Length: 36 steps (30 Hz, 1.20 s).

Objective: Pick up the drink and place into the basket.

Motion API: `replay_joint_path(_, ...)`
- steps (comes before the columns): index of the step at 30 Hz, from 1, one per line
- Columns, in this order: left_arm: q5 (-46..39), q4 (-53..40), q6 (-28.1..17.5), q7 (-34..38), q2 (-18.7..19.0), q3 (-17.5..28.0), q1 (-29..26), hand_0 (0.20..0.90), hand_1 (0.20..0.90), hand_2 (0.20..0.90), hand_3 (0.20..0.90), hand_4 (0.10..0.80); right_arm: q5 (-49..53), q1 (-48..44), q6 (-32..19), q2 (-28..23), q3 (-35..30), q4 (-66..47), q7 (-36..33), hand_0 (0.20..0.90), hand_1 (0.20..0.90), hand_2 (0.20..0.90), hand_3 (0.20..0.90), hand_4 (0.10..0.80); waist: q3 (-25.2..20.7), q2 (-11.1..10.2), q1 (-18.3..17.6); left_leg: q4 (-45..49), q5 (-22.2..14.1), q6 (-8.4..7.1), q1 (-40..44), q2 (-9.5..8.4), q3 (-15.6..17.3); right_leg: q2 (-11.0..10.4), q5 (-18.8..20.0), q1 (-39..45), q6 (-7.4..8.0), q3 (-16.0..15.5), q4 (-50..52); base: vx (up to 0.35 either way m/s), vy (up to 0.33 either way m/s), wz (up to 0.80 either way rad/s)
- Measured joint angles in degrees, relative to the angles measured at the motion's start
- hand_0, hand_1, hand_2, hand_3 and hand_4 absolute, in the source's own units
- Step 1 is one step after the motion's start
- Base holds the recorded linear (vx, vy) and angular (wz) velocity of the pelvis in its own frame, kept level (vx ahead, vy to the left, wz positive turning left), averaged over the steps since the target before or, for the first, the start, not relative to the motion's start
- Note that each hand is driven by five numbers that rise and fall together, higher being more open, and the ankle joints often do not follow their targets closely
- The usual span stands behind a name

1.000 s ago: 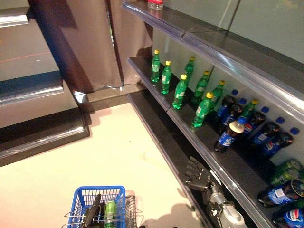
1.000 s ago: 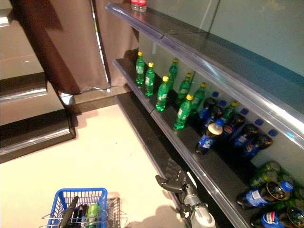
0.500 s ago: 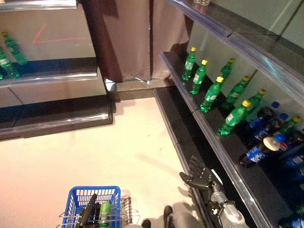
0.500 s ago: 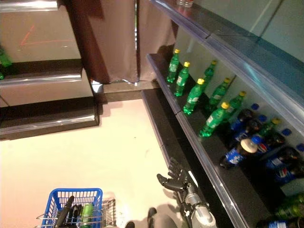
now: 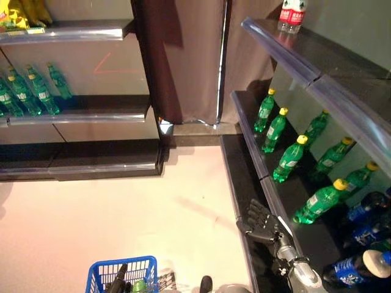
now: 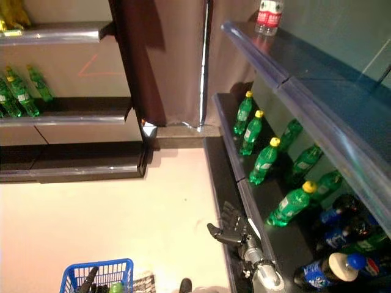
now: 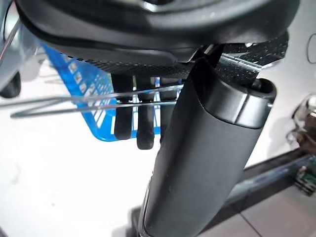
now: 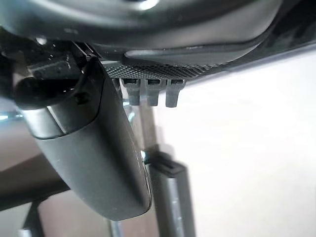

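Observation:
The blue basket (image 5: 122,264) hangs low at the left, with a green drink (image 5: 139,285) and dark drinks in it. My left hand (image 5: 116,282) is shut on its thin wire handles (image 7: 98,98); its curled fingers (image 7: 143,126) show in the left wrist view. My right hand (image 5: 259,223) is open and empty, held by the front edge of the lower shelf on the right. Green bottles with yellow caps (image 5: 289,160) stand on the right shelf above it. Dark cola bottles with blue labels (image 5: 360,268) stand further along.
A second shelf unit at the left holds green bottles (image 5: 27,94) and yellow packs (image 5: 18,12). A brown curtain (image 5: 183,61) hangs in the corner. Red-labelled bottles (image 5: 291,15) stand on the top right shelf. Pale floor (image 5: 122,207) lies between the shelves.
The whole picture has shifted: the left shelf unit has come into view and the cola bottles have slid toward the right edge. My right hand stays open and the basket stays low.

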Motion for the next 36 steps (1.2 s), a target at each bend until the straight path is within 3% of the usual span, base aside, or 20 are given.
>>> replay_joint_path(1,0.0,0.0,-0.1,0.0,0.0,0.1,-0.1,0.300,0.300,0.300,0.200,0.100,0.0,0.0,0.0,-0.1,0.0,-0.3,0.0,0.900,0.900,0.900,0.900,0.800,0.0,0.0,-0.1,0.3,-0.4,0.61,-0.9,0.55,0.9,0.1,0.4,0.2,-1.47,-0.1,0.0,0.236,0.007,-0.02)
replay_joint_path(2,-0.9,-0.3,-0.2,0.0,0.1,-0.1,-0.3,0.300,0.300,0.300,0.200,0.100,0.0,0.0,0.0,-0.2,0.0,-0.5,-0.1,0.900,0.900,0.900,0.900,0.800,0.0,0.4,-0.6,-2.7,-1.1,1.37,-1.7,2.20,2.2,0.4,0.3,0.8,-1.93,-0.7,-0.1,0.291,0.055,0.02)
replay_joint_path(6,-1.3,-0.8,-0.9,0.0,0.4,-1.3,-1.6,0.300,0.300,0.300,0.200,0.100,0.0,-0.2,0.0,-0.5,-0.1,-0.6,-1.4,0.900,0.900,0.900,0.900,0.800,0.3,0.9,-0.2,-29.6,-1.5,2.36,-0.5,4.16,3.5,0.5,0.8,2.0,-1.55,-0.2,-3.1,0.402,0.139,0.06)
replay_joint_path(8,-1.3,-0.8,-0.9,-0.2,0.2,-2.9,-1.9,0.300,0.300,0.300,0.200,0.100,0.0,-0.2,0.2,-0.8,-0.1,-0.5,-2.3,0.900,0.900,0.900,0.900,0.800,1.1,2.3,0.5,-42.6,0.1,0.31,0.6,4.92,3.3,1.3,0.8,3.6,-1.47,1.0,-4.4,0.522,0.180,-0.06)
replay_joint_path(10,-1.2,-0.8,-0.9,-1.1,-0.4,-3.2,-1.9,0.300,0.300,0.300,0.200,0.100,0.0,-0.3,0.2,-1.1,-0.1,-0.5,-2.4,0.900,0.900,0.900,0.900,0.800,1.9,4.2,2.0,-51.7,4.6,-2.78,0.6,6.27,2.3,2.8,0.8,5.3,-1.51,3.7,-5.5,0.464,0.186,-0.41)
replay_joint_path(12,-1.3,-0.7,-0.5,-1.6,-1.1,-3.1,-1.9,0.300,0.300,0.300,0.200,0.100,-0.1,-0.1,0.3,-1.8,-0.1,-0.6,-2.4,0.900,0.900,0.900,0.900,0.800,3.5,7.0,3.2,-52.6,6.3,-4.23,0.2,8.18,0.3,4.5,0.5,7.8,-2.99,5.1,-5.0,0.418,0.254,-0.51)
replay_joint_path(13,-1.3,-0.5,-0.2,-1.6,-1.3,-2.8,-1.9,0.300,0.300,0.300,0.200,0.100,-0.1,0.0,0.5,-1.9,-0.1,-0.6,-2.4,0.900,0.900,0.900,0.900,0.800,3.7,7.8,3.3,-50.1,6.3,-4.23,-0.7,8.80,0.0,5.0,-0.2,8.5,-2.71,5.8,-4.7,0.302,0.234,-0.39)
replay_joint_path(15,-1.7,-0.4,0.1,-1.9,-1.3,-2.2,-2.1,0.300,0.300,0.300,0.200,0.100,-0.1,0.1,0.6,-1.9,-0.1,-0.7,-2.2,0.900,0.900,0.900,0.900,0.800,3.6,7.5,3.3,-45.6,6.2,-3.99,-2.6,8.73,0.2,4.4,-1.9,8.6,-2.33,6.8,-3.0,0.369,0.306,-0.39)
replay_joint_path(17,-2.2,0.5,0.1,-2.0,-0.6,-0.9,-2.6,0.300,0.300,0.300,0.200,0.100,0.0,1.2,0.7,-1.9,-0.4,-1.2,-1.8,0.900,0.900,0.900,0.900,0.800,2.8,6.1,2.7,-42.6,6.1,-3.81,-2.2,8.66,0.4,2.2,-5.4,8.9,0.15,7.8,-0.3,0.510,0.433,-0.38)
replay_joint_path(18,-2.2,1.1,0.1,-2.0,-0.3,-0.2,-2.9,0.300,0.300,0.300,0.200,0.100,0.0,2.5,0.7,-2.1,-1.1,-2.0,-1.4,0.900,0.900,0.900,0.900,0.800,2.6,6.2,2.4,-43.3,7.4,-2.06,-0.8,8.82,0.5,1.6,-7.4,8.8,1.29,8.1,2.0,0.356,0.340,-0.16)
replay_joint_path(19,-2.2,1.3,0.2,-2.0,0.0,-0.3,-2.8,0.300,0.300,0.300,0.200,0.100,0.2,3.6,0.8,-2.8,-1.4,-2.8,-1.1,0.900,0.900,0.900,0.900,0.800,2.4,5.7,1.8,-44.3,11.0,2.74,0.9,8.14,1.6,0.5,-9.6,8.8,3.09,8.6,4.9,0.348,0.366,-0.16)
replay_joint_path(20,-2.1,1.5,0.4,-2.0,0.3,-0.4,-2.8,0.300,0.300,0.300,0.200,0.100,0.2,4.2,1.1,-2.8,-1.3,-3.1,-1.0,0.900,0.900,0.900,0.900,0.800,2.2,4.1,1.6,-45.0,10.4,5.09,2.5,6.43,2.9,-1.6,-11.6,8.4,4.73,8.4,8.0,0.329,0.367,-0.18)
replay_joint_path(22,-1.9,1.7,0.3,-2.0,0.4,-0.5,-2.9,0.300,0.300,0.300,0.200,0.100,0.5,4.6,1.3,-2.5,-1.3,-3.3,-1.0,0.900,0.900,0.900,0.900,0.800,1.9,2.9,1.4,-46.8,9.5,7.87,4.7,4.02,4.1,-5.2,-14.2,6.8,6.44,6.5,16.2,0.294,0.364,-0.12)
replay_joint_path(24,-1.9,1.8,0.4,-2.0,0.6,-0.8,-3.7,0.300,0.300,0.300,0.200,0.100,0.7,4.3,1.4,-1.3,-1.3,-3.5,-1.1,0.900,0.900,0.900,0.900,0.800,1.6,2.4,1.7,-46.7,8.7,9.75,5.9,2.58,5.3,-8.8,-13.7,3.2,7.66,6.2,26.6,0.250,0.359,-0.17)
replay_joint_path(26,-1.8,2.4,0.4,-2.0,1.3,-2.3,-3.7,0.300,0.300,0.300,0.200,0.100,0.7,3.3,1.4,0.3,-1.3,-4.0,-1.0,0.900,0.900,0.900,0.900,0.800,1.7,2.4,1.6,-46.1,7.5,11.70,6.9,1.63,6.8,-12.7,-11.1,-1.1,7.53,5.7,38.1,0.242,0.288,-0.31)
replay_joint_path(27,-1.9,2.5,0.5,-2.0,1.6,-2.7,-3.7,0.300,0.300,0.300,0.200,0.100,0.7,3.1,1.3,0.5,-1.2,-4.2,-1.0,0.900,0.900,0.900,0.900,0.800,2.0,3.0,1.3,-46.5,6.8,12.43,7.8,1.65,6.9,-13.3,-11.2,-2.2,7.67,5.7,40.2,0.254,0.196,-0.21)
replay_joint_path(30,-1.9,1.4,0.4,-2.0,3.0,-4.7,-3.9,0.300,0.300,0.300,0.200,0.100,0.7,3.1,1.3,0.9,-1.2,-4.3,-1.0,0.900,0.900,0.900,0.900,0.800,2.1,3.2,1.1,-48.2,7.1,12.27,8.8,1.79,7.1,-12.8,-11.6,-5.0,8.12,5.2,38.2,0.227,0.082,-0.04)
replay_joint_path(32,-1.9,1.1,0.1,-2.0,3.9,-6.2,-4.0,0.300,0.300,0.300,0.200,0.100,0.7,3.0,1.3,0.9,-1.2,-4.3,-1.0,0.900,0.900,0.900,0.900,0.800,2.0,3.0,0.8,-49.6,7.2,12.07,9.4,1.95,7.2,-11.4,-12.3,-6.7,9.28,1.8,31.0,0.313,0.020,-0.14)
replay_joint_path(34,-2.1,1.1,-0.6,-2.0,4.2,-6.9,-4.1,0.300,0.300,0.300,0.200,0.100,0.7,2.8,1.3,0.8,-1.2,-4.3,-0.9,0.900,0.900,0.900,0.900,0.800,1.9,2.7,-0.2,-50.7,7.1,12.13,10.2,1.60,7.8,-7.1,-11.9,-8.9,9.13,-1.6,21.4,0.522,0.001,-0.20)
replay_joint_path(36,-2.1,1.2,-0.9,-2.0,4.1,-7.4,-4.8,0.300,0.300,0.300,0.200,0.100,0.9,3.4,1.1,0.4,-1.2,-4.2,-0.8,0.900,0.900,0.900,0.900,0.800,1.9,2.8,-2.4,-51.0,6.4,11.58,10.6,0.99,6.8,-3.0,-9.2,-11.9,8.76,-2.4,15.5,0.513,0.007,0.21)
